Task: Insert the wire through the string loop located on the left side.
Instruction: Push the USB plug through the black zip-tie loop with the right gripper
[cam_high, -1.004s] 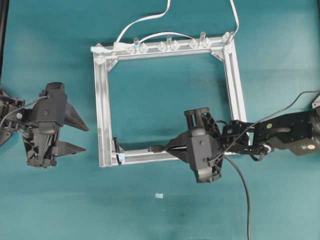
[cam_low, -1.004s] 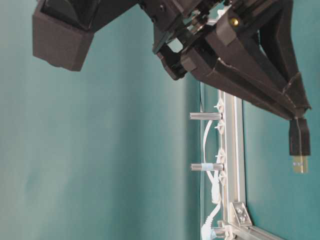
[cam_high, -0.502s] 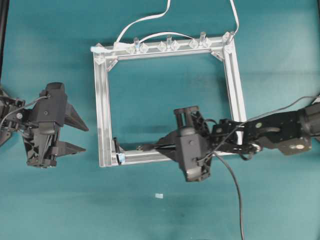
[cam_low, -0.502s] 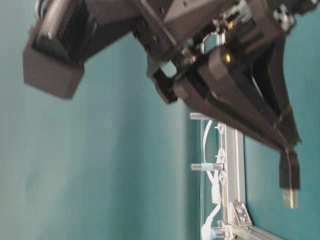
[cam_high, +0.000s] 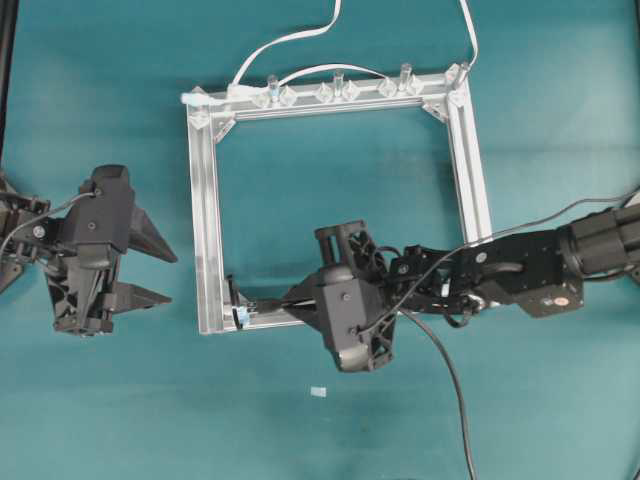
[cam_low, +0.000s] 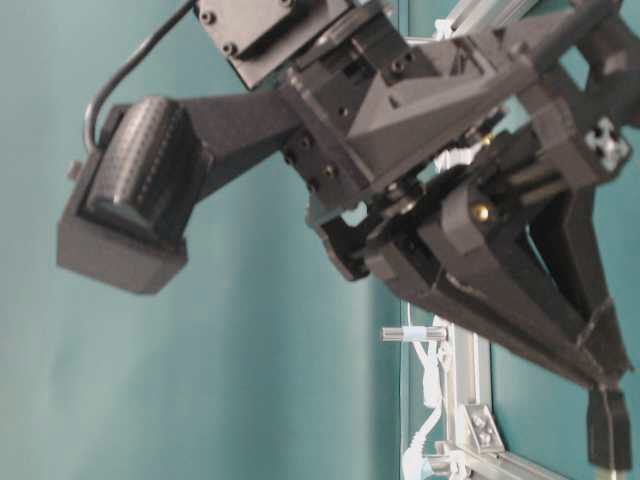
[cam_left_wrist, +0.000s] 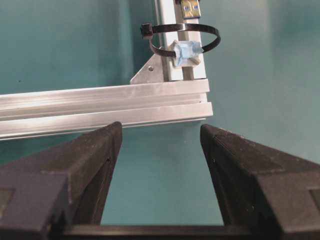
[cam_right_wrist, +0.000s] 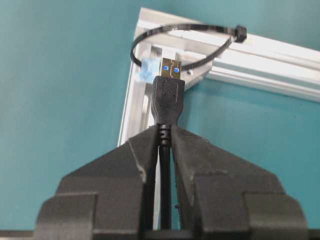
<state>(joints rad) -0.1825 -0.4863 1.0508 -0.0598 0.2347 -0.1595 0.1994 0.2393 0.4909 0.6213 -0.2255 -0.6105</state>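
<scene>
The wire (cam_right_wrist: 166, 107) is pinched at the strain relief just behind its dark plug by the right pincer (cam_right_wrist: 164, 137), whose two black fingers are clenched on it. The plug's metal tip, with two small blue spots on its face, points at the string loop (cam_right_wrist: 185, 40) and sits just short of it, at the loop's opening; whether the tip has crossed the loop's plane cannot be told. No writing or brand mark can be read on the plug, the pincers or the frame.

The loop is a thin black band with a small square head, standing upright from a light-blue mount on the aluminium frame (cam_high: 205, 210), at the frame's lower left corner in the overhead view. In the left wrist view the loop (cam_left_wrist: 182, 35) is seen from the other side, with the plug's tip (cam_left_wrist: 190, 8) showing at the top edge just behind it.

In the overhead view the right pincer (cam_high: 262, 303) lies along the frame's lower rail, reaching toward the corner, and the black cable trails away from it to the bottom edge. The left pincer (cam_high: 160, 272) is released, jaws spread wide with nothing between them, hovering over the teal worktop (cam_high: 110, 420) outside the frame's left rail. White cables (cam_high: 290, 40) run from the frame's far rail.
</scene>
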